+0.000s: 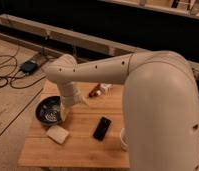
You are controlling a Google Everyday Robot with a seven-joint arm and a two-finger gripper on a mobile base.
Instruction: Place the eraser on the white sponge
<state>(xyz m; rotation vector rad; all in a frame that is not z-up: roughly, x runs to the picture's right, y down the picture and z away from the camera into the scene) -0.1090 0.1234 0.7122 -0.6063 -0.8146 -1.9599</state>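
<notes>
Hanging at left-centre above the dark bowl [47, 111], the gripper [65, 112], open and empty, may knock the white sponge [58, 134] while reaching for the eraser [102, 128].

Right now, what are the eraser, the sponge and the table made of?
The eraser looks like hard plastic, maybe: flat, black, glossy. The white sponge seems soft foam: thick, matte, cream. The table looks wooden: warm plank lines. The gripper hangs beside the dark bowl.
</notes>
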